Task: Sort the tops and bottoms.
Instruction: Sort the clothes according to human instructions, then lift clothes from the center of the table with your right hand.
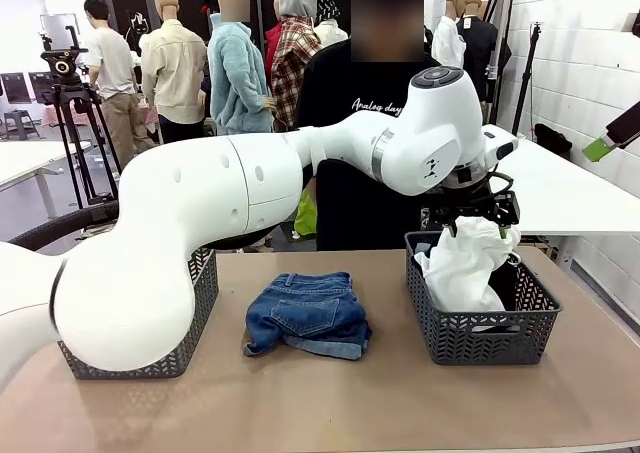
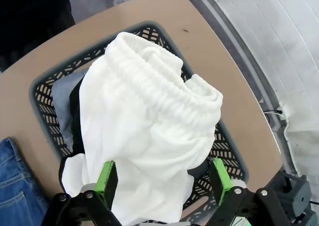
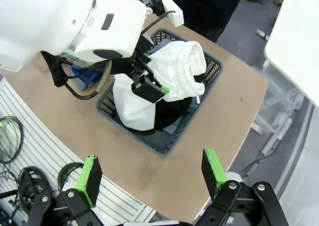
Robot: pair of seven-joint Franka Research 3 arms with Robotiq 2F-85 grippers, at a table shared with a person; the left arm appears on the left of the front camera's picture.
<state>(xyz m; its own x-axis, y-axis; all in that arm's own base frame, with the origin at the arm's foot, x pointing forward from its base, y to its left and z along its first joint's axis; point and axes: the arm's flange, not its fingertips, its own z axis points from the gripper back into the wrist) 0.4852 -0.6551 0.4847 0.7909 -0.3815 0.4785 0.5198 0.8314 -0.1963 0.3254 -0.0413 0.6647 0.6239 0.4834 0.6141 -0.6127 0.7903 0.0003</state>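
Observation:
White bottoms stand bunched in the dark right basket (image 1: 480,338), rising above its rim. My left arm reaches across the table, and my left gripper (image 1: 470,213) hangs right over the garment. In the left wrist view the white bottoms fill the gap between the spread green pads (image 2: 106,183), and the gripper (image 2: 163,183) is open. A black top (image 3: 172,111) lies under the white bottoms. Blue denim shorts (image 1: 305,313), also bottoms, lie folded on the table's middle. My right gripper (image 3: 152,178) hovers high over the table's corner, open, holding nothing.
A second dark basket (image 1: 190,313) sits at the left, partly behind my left arm. A person in a black printed T-shirt (image 1: 360,103) stands at the far side. A white table (image 1: 570,193) stands to the right.

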